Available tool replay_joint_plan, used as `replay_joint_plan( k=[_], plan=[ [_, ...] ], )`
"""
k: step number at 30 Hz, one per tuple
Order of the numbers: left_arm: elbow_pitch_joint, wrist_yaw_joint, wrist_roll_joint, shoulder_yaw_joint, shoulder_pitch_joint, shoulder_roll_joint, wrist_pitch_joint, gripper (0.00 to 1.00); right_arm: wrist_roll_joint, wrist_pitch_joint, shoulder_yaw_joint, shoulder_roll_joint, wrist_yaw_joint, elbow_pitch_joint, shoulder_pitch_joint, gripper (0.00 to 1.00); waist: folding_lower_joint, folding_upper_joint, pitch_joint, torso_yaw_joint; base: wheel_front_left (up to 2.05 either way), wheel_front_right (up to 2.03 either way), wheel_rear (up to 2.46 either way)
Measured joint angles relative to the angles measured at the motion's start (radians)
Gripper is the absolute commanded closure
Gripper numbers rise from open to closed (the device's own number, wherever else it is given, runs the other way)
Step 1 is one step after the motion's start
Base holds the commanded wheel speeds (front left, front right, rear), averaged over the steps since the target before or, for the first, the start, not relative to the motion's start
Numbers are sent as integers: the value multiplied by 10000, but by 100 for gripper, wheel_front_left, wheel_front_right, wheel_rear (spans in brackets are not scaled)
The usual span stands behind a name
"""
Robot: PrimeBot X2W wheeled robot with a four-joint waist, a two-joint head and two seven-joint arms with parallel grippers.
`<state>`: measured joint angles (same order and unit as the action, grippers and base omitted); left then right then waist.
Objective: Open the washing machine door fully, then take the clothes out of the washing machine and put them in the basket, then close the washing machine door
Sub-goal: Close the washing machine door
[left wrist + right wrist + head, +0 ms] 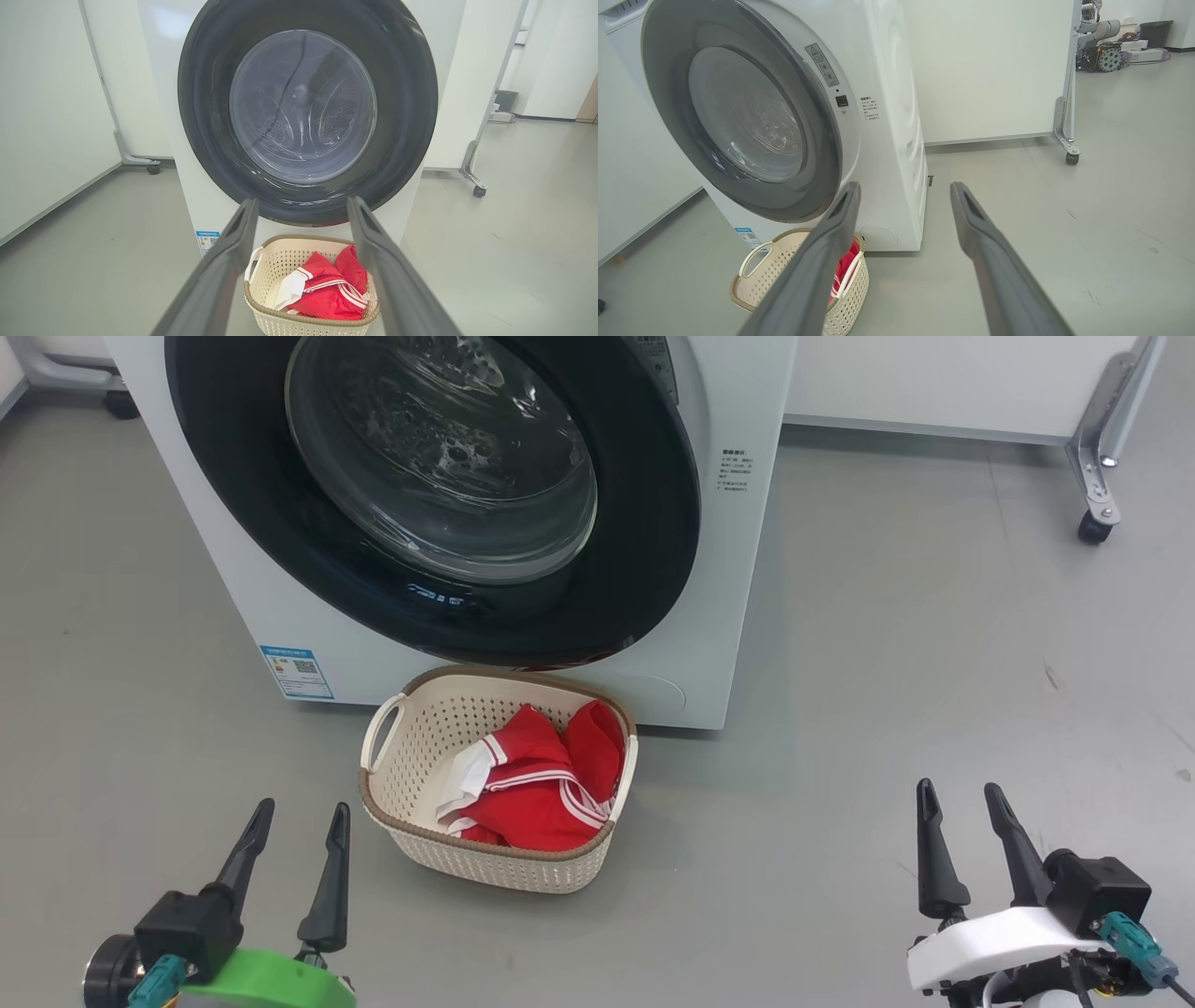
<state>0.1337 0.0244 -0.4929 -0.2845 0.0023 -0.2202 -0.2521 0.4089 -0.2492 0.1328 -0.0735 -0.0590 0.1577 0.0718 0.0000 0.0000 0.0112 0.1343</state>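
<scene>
The white washing machine (738, 569) stands ahead with its black-rimmed glass door (439, 467) ajar. On the floor just before it sits the cream basket (411, 737), and red clothes (541, 779) with white stripes lie inside. My left gripper (299, 812) hangs open at the lower left, empty, to the left of the basket. At the lower right my right gripper (962, 793) is open and empty, well clear of the basket. The left wrist view looks straight at the door (308, 60), the basket (271, 266) and the clothes (327, 289).
Grey floor spreads all around. A white partition on a metal castor leg (1097, 495) stands at the back right, also seen as a castor leg (1066, 140) in the right wrist view. A blue label sticker (297, 672) marks the washer's lower left front.
</scene>
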Motion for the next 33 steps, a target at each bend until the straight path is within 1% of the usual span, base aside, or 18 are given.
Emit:
replay_joint_plan(
  k=[4,18,25,26,27,28,33],
  plan=[
    [-63,0,230,98,54,77,0,0,0,0,13,21,2,13,-1,0,0,0,-15,13,0,0,0],
    [-171,-38,464,276,236,301,0,0,-56,0,17,31,2,15,-30,0,0,0,-109,-24,0,0,0],
    [-180,-134,548,322,259,416,0,0,-59,0,-2,33,0,2,-47,0,0,0,-200,-30,0,0,0],
    [-184,-136,548,324,263,430,0,0,-77,2,2,27,0,-4,-53,57,0,0,-218,-27,0,0,0],
    [-194,-163,558,318,267,445,0,0,-121,2,-2,17,0,-31,-58,94,0,0,-242,-20,0,0,0],
    [-207,-217,591,307,270,460,0,0,-165,0,-10,2,0,-84,-62,100,0,0,-274,-10,0,0,0],
    [-309,-272,755,314,269,508,0,0,-282,0,54,-180,-59,-286,-196,100,0,0,-499,78,0,0,0]
  ],
)
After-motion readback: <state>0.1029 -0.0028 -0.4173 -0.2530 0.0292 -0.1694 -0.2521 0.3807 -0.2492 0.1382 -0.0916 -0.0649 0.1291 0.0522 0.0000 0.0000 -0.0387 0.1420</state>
